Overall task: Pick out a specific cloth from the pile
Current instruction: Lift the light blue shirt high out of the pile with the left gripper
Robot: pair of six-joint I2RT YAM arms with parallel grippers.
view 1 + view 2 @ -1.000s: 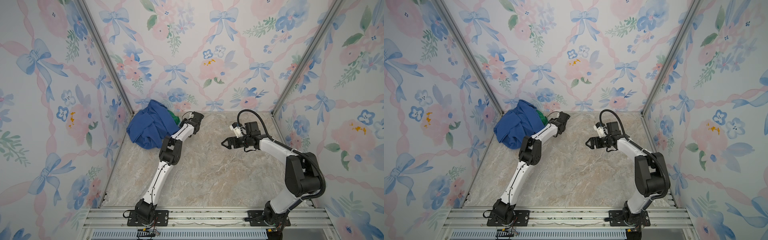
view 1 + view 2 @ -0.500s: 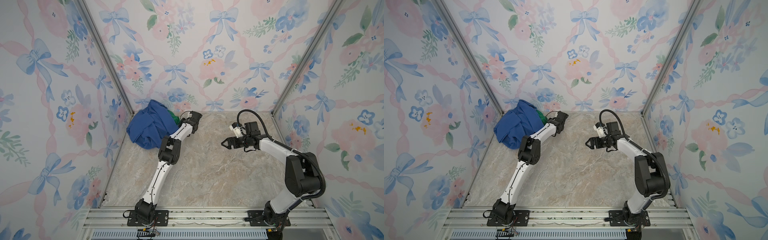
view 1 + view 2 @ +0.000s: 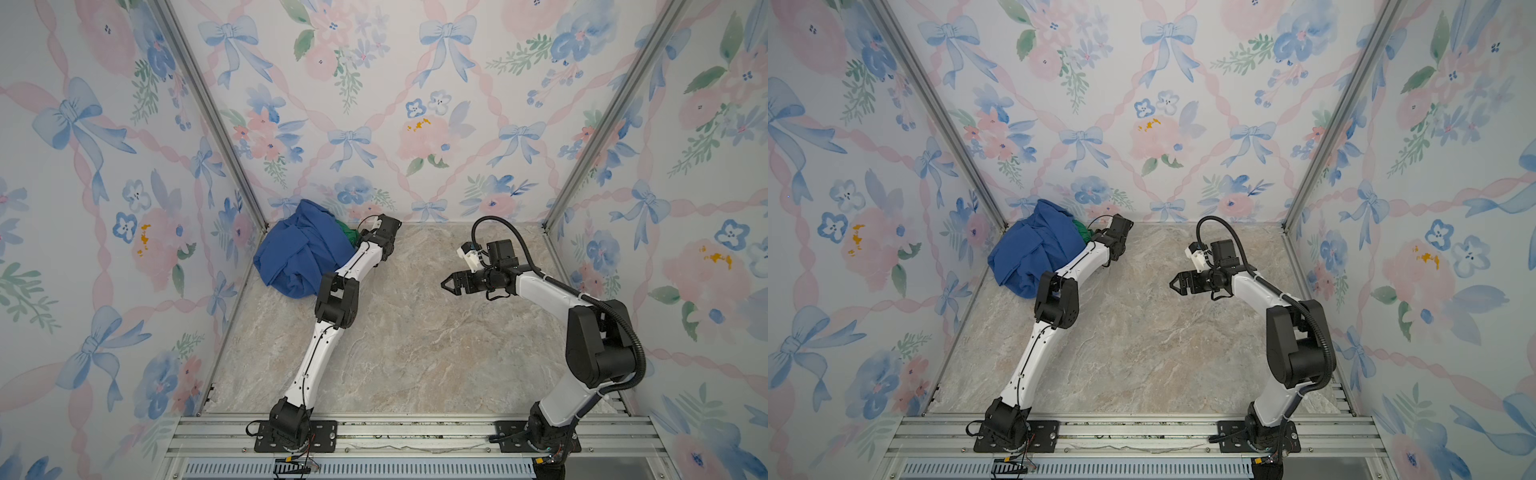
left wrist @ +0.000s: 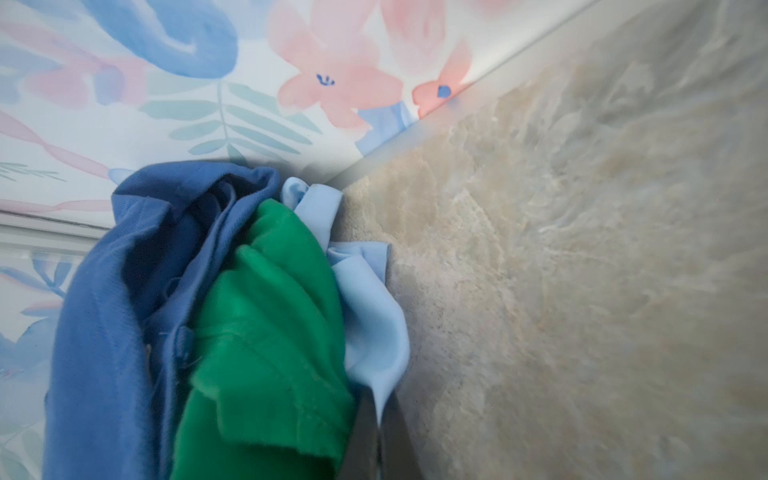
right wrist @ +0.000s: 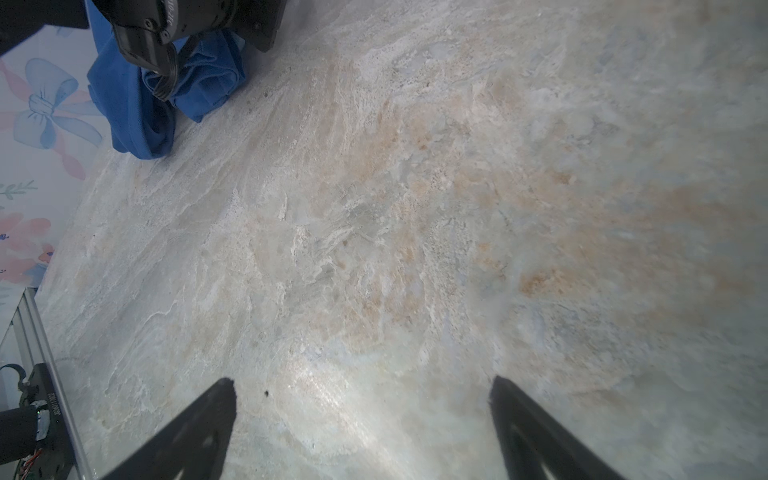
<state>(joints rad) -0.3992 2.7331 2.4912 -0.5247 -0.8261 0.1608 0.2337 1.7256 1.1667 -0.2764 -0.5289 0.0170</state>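
One step of two appears done: the left gripper is pressed together on a fold of the cloth, and the pale blue fabric runs straight into its jaws. Extraction is not yet done. The cloth lies at the edge of the pile, in the back left corner of the table, touching the green cloth, which partly overlaps it. Beside that sits the royal-blue garment, against the wall. Judged risk: the green cloth may drag along on withdrawal. The right gripper hovers spread wide above bare table, well apart from the pile, obstructing nothing
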